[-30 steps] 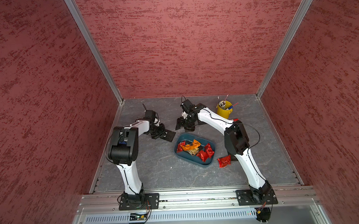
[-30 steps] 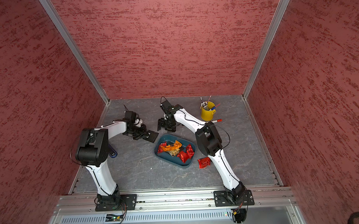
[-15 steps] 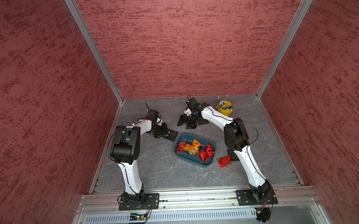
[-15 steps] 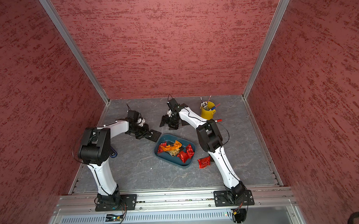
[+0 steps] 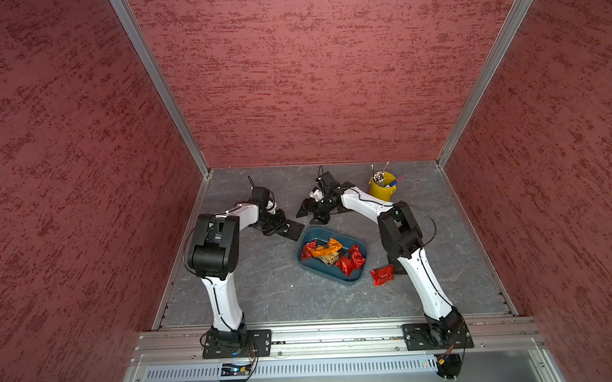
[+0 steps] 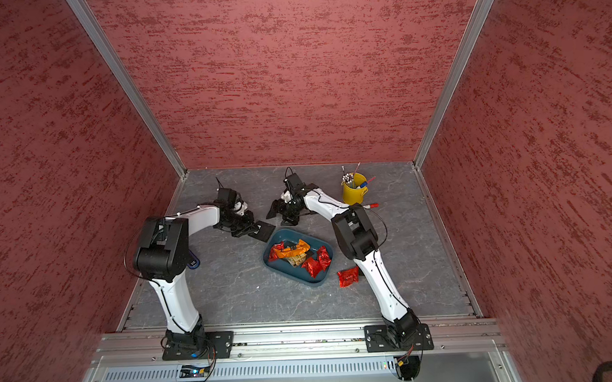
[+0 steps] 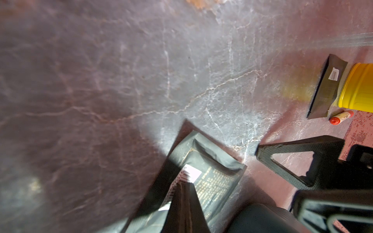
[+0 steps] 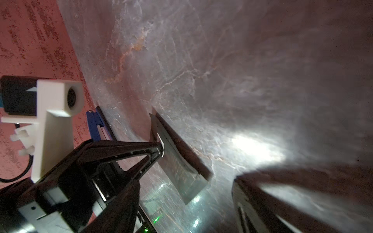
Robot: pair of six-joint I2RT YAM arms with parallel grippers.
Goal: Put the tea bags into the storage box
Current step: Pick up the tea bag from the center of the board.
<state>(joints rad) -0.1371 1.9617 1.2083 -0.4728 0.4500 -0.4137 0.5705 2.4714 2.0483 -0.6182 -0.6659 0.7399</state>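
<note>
The teal storage box [image 5: 354,281] [image 6: 317,283] holds several tea bags: red foil pouches [image 5: 350,262], an orange one [image 5: 323,248] and a tan one [image 5: 327,258]. Another red tea bag [image 5: 382,275] [image 6: 348,277] lies on the table right of the box, beside my right arm. My left gripper [image 5: 279,228] [image 7: 182,193] is shut on a flat black tea bag [image 5: 293,230] [image 7: 214,171] [image 8: 177,161], low over the table just behind the box's left corner. A second black tea bag [image 7: 327,86] leans by the yellow cup. My right gripper [image 5: 311,213] [image 8: 191,211] hangs open and empty behind the box.
A yellow cup of pens [image 5: 382,188] [image 7: 359,88] stands at the back right, with a red-and-white marker [image 6: 369,206] [image 7: 341,117] lying in front of it. A small blue block [image 6: 193,262] sits by my left arm's elbow. Red walls enclose the table on three sides.
My left gripper has carried the black tea bag a little to the right, toward the box. My right gripper has come down a little toward the table and stays open.
</note>
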